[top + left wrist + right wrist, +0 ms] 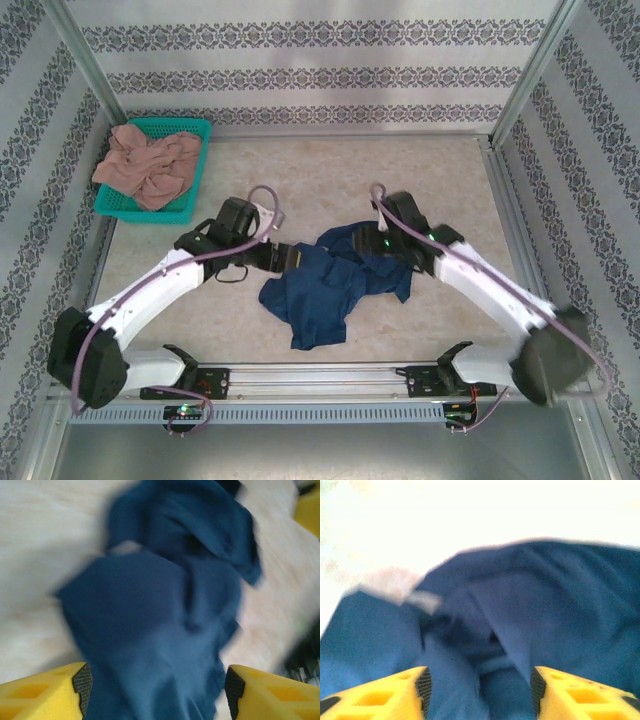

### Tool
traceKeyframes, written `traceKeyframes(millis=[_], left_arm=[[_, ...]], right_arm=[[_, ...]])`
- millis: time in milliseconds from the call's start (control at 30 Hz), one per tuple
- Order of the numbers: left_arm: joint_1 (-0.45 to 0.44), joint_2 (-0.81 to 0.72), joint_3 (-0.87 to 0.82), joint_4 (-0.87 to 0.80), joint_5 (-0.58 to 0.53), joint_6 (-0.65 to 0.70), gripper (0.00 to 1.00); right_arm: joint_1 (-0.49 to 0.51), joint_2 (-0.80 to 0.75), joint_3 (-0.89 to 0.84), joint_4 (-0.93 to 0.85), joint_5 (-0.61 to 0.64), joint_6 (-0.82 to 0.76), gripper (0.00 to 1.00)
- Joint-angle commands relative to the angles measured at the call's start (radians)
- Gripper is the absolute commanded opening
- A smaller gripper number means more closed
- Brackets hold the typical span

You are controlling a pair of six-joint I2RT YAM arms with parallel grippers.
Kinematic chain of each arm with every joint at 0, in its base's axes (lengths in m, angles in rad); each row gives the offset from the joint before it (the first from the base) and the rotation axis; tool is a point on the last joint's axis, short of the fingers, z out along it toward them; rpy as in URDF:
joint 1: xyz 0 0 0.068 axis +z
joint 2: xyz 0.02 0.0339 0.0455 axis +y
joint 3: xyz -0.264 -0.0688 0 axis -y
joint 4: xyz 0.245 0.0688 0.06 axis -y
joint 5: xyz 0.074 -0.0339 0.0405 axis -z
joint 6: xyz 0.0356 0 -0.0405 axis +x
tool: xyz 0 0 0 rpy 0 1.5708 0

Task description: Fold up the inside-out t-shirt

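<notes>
While the navy t-shirt [325, 290] lies crumpled at bench [450, 180] centre, L end effector [157, 687] & R end effector [479, 687] gape over it, holding nothing; best to grip opp. corners, pull flat before folding.

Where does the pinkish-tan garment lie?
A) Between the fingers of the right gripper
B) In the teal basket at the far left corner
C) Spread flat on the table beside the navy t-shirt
B: the pinkish-tan garment is piled in the teal basket, well apart from the navy t-shirt.
</notes>
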Motion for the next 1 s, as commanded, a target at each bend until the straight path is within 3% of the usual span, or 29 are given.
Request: traceKeyframes(millis=[0,200,333,400,433,567,600,667,767,900,967], left_arm=[[0.023,0.176,0.058,0.053,-0.067,-0.112,0.74],[0.036,0.449,0.207,0.116,0.050,-0.145,0.77],[0.033,0.533,0.215,0.176,0.115,-0.185,0.60],[0.034,0.534,0.192,0.202,0.094,-0.191,0.49],[0.035,0.530,0.182,0.216,0.086,-0.192,0.40],[0.053,0.461,0.165,0.281,0.065,-0.186,0.03],[0.061,0.431,0.164,0.295,0.054,-0.185,0.00],[0.084,0.338,0.172,0.333,0.004,-0.166,0.00],[0.096,0.180,0.214,0.384,-0.062,-0.103,0.00],[0.095,0.028,0.269,0.358,-0.039,-0.030,0.00],[0.089,-0.063,0.241,0.326,-0.017,0.004,0.00]], right_arm=[[-0.065,0.180,0.109,0.066,-0.009,-0.081,0.67],[-0.070,0.434,0.238,-0.038,-0.022,-0.104,0.77],[-0.026,0.519,0.243,-0.015,-0.064,-0.092,0.76],[-0.021,0.557,0.255,-0.029,-0.071,-0.091,0.69],[-0.024,0.568,0.256,-0.029,-0.073,-0.092,0.61],[-0.066,0.548,0.293,-0.014,-0.072,-0.126,0.10],[-0.078,0.525,0.318,-0.015,-0.064,-0.144,0.02],[-0.101,0.432,0.373,0.000,-0.038,-0.187,0.00],[-0.147,0.278,0.455,0.051,-0.099,-0.203,0.00],[-0.168,0.123,0.520,0.040,-0.167,-0.211,0.00],[-0.167,0.024,0.474,0.024,-0.170,-0.208,0.00]])
